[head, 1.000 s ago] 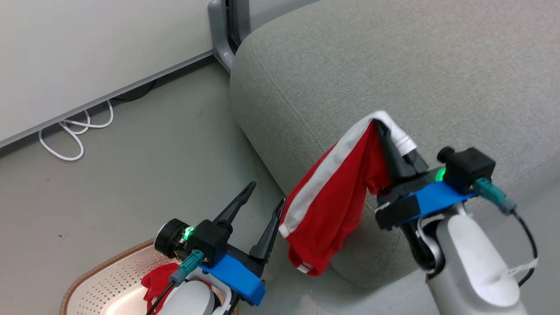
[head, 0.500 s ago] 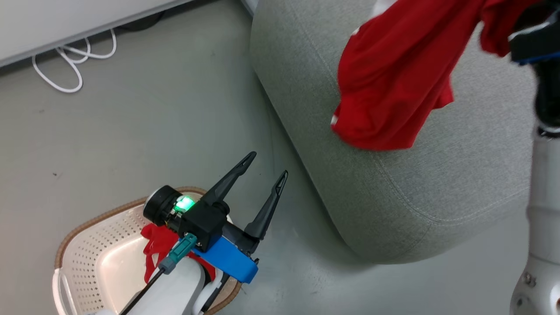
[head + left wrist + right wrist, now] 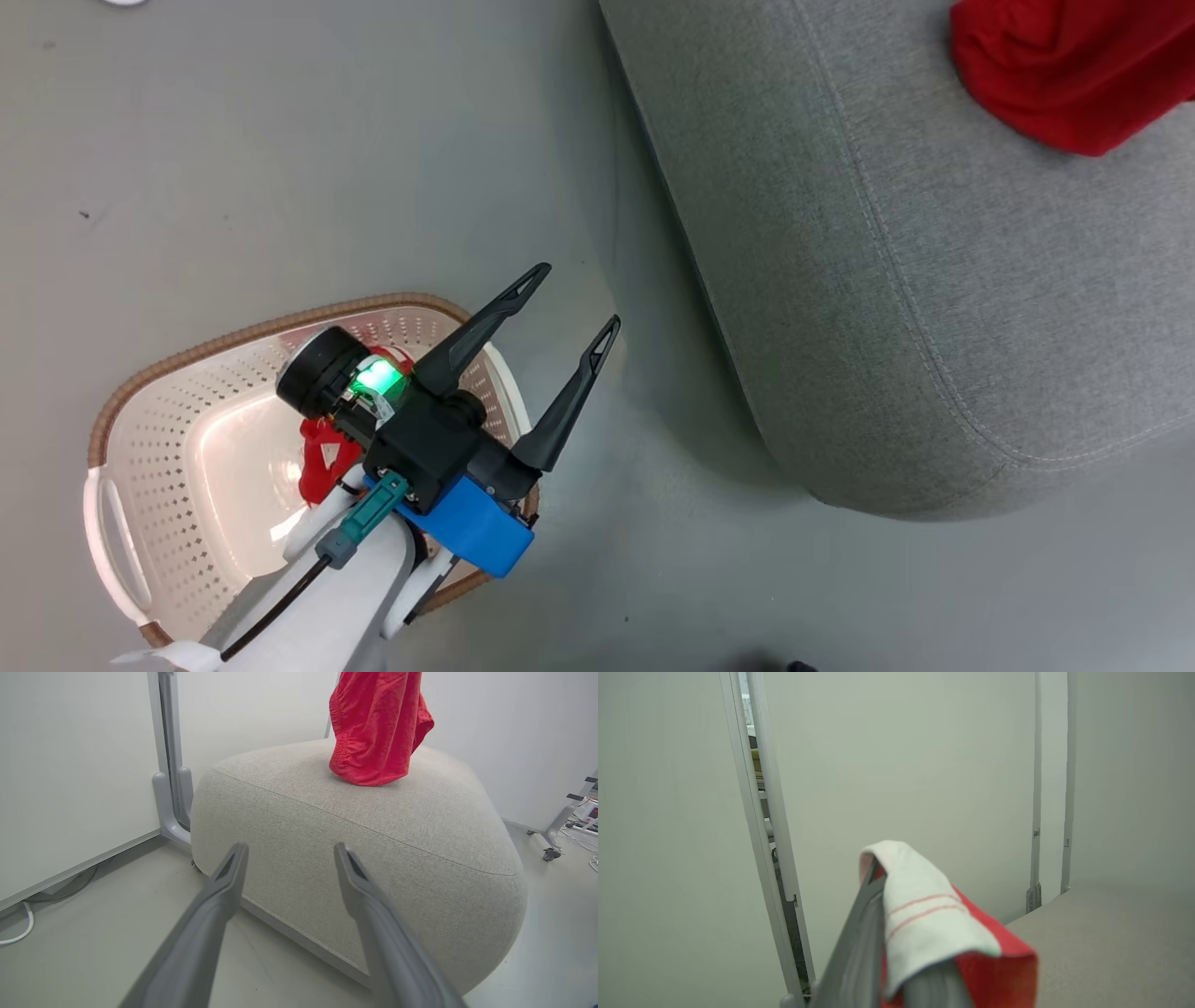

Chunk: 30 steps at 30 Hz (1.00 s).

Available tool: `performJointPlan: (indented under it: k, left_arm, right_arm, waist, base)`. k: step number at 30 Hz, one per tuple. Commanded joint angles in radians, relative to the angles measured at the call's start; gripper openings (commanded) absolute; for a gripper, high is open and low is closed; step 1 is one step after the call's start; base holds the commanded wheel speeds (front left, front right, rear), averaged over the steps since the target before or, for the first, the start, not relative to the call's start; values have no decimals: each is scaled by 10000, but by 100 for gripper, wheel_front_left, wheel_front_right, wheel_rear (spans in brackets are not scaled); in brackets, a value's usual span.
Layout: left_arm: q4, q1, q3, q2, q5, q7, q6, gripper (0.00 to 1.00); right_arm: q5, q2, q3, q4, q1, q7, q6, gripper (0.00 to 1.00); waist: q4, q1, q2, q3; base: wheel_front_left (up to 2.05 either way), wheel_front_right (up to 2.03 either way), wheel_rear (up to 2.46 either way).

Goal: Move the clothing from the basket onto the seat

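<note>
Clothing (image 3: 376,732) is mid-transfer: one piece hangs from the clamped right hand (image 3: 874,882), its low end at the seat (image 3: 397,826) top, and a second piece (image 3: 322,457) lies in the basket (image 3: 233,331) below the left hand (image 3: 577,297), which is spread wide and empty. Next the right hand should let go, then the left dip for the rest. A second ago the piece hung off the seat's edge; the head view has since tipped down.

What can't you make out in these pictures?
Head view: the left gripper and its arm hide most of the loose garment in the basket.
Head view: the held garment is cut off by the top-right corner.
Left wrist view: its top is cut off; whether it touches the sofa is unclear.
Right wrist view: cloth covers the right gripper's tips.
</note>
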Motion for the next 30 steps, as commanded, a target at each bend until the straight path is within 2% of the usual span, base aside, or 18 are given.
performJointPlan:
  k: [1,9,18,25,26,27,28,29,30]
  left_arm:
    - [-141,-149,30,121,75,74,21,100]
    - [-611,-140,8,420,146,390,143,100]
    - [-745,-335,-166,336,143,533,163,100]
    - [-658,-407,-151,349,58,450,210,100]
    - [-637,-420,-157,331,51,421,211,100]
    - [-611,-432,-170,314,34,402,212,100]
    - [-582,-446,-182,294,23,386,213,100]
    - [-557,-464,-190,271,2,367,214,100]
    - [-536,-481,-196,247,-18,354,219,100]
  right_arm:
    - [-71,-159,-208,252,-69,-94,5,0]
    - [-454,92,-1058,2056,735,-868,5,0]
    - [-1396,3,-1208,4196,1445,-1458,5,0]
    - [-2003,-165,-1360,5120,1404,-1658,5,0]
    - [-2099,-199,-1310,5185,1388,-1698,5,7]
    - [-2173,-218,-1316,5240,1369,-1741,5,30]
    - [-2262,-228,-1289,5281,1366,-1799,5,46]
    - [-2323,-233,-1281,5324,1346,-1828,5,78]
    - [-2384,-244,-1276,5344,1310,-1885,5,100]
  waist:
    - [76,-3,0,372]
    - [49,-3,0,951]
    - [166,-3,0,1201]
    - [365,-3,0,1231]
    - [391,-3,0,1213]
    - [412,-3,0,1193]
    - [431,-3,0,1166]
    - [449,-3,0,1139]
    - [466,-3,0,1116]
  base:
    - [0,0,0]
    - [0,0,0]
    - [0,0,0]
    - [0,0,0]
    - [0,0,0]
    - [0,0,0]
    - [0,0,0]
    - [0,0,0]
    - [0,0,0]
